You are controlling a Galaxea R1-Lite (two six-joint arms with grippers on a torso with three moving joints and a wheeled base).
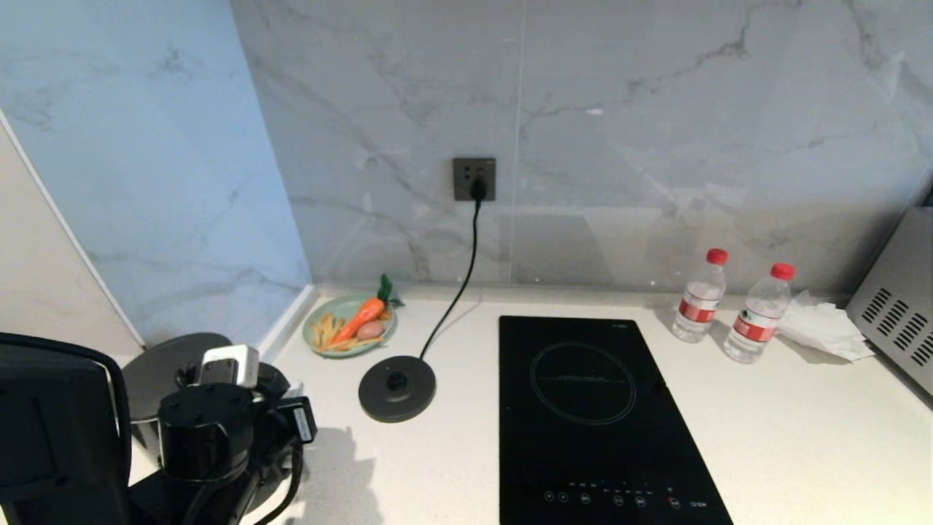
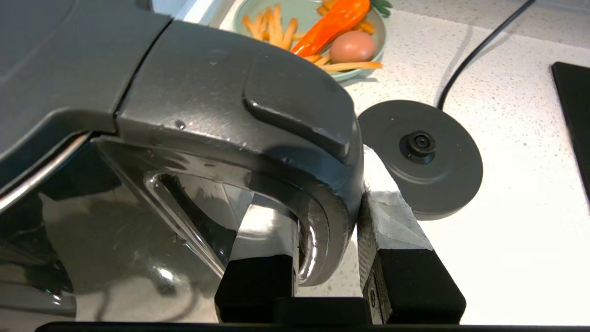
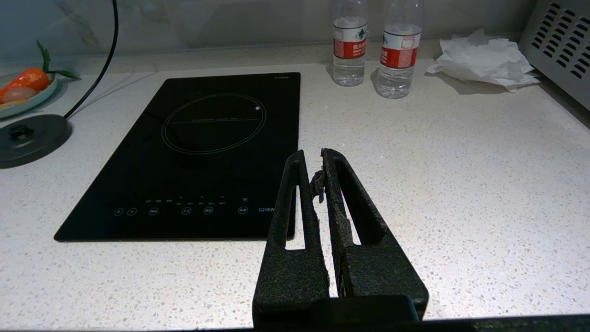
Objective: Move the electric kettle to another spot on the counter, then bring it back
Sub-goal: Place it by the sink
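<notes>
Left hand (image 2: 322, 216) clamped on a handle, arm low at near left; right hand (image 3: 313, 161) closed, empty.

Before me: grey-veined marble wall (image 1: 656, 131) bearing a socket (image 1: 474, 178); bluish-lit side wall (image 1: 146, 160) at my left; louvred metal appliance (image 1: 900, 313) at my right.

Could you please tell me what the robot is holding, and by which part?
Left gripper clamps the glossy black electric kettle by its loop handle; right gripper holds nothing.
</notes>
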